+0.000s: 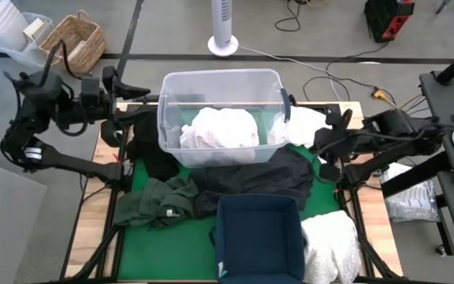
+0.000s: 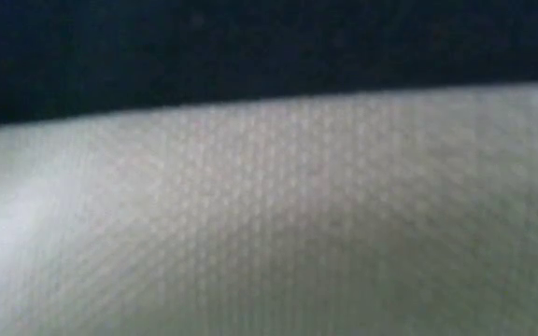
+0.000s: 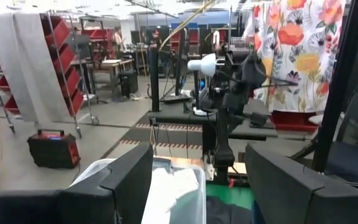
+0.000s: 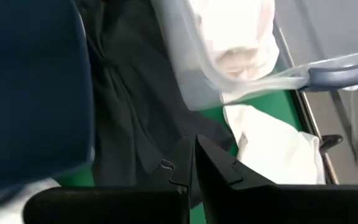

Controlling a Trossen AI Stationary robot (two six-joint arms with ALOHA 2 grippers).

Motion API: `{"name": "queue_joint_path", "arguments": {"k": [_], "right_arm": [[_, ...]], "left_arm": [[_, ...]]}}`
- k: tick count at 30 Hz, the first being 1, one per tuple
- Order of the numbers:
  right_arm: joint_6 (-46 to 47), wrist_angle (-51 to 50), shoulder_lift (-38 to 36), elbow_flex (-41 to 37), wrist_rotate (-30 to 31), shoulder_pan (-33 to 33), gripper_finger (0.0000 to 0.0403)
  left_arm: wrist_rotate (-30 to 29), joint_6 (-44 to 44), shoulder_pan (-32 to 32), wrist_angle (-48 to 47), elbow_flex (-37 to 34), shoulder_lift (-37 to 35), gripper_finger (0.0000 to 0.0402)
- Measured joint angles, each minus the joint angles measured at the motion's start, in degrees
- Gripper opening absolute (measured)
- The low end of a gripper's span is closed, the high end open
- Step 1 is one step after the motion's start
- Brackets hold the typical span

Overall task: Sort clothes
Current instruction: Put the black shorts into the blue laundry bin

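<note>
Whites sit piled in the tub point(image 1: 168, 87) while darks point(image 1: 251, 180) sprawl on the desk by the bin point(image 1: 258, 237), so both arms hang back: left fingers point(image 1: 138, 91) partly open and empty, right fingers point(image 1: 328, 144) pinched shut on nothing.
</note>
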Motion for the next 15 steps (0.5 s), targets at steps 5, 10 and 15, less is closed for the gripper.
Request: {"name": "queue_joint_path", "arguments": {"k": [5,10,15], "right_arm": [[-0.03,0.13,-0.62,-5.44,-2.88,-0.02,0.0013],[1.47,2.61,-2.80,-12.43,-7.36,-0.02,0.0013],[0.39,9.90,-6.52,-21.62,-8.55,-0.02,0.0013]], "left_arm": [[0.00,-1.92,0.00,2.12,-3.79,-1.84,0.0232],[-0.02,-2.69,0.00,3.44,-4.83,-2.57,0.0232],[-0.09,-2.35,0.00,4.28,-4.83,-2.57,0.0232]]}}
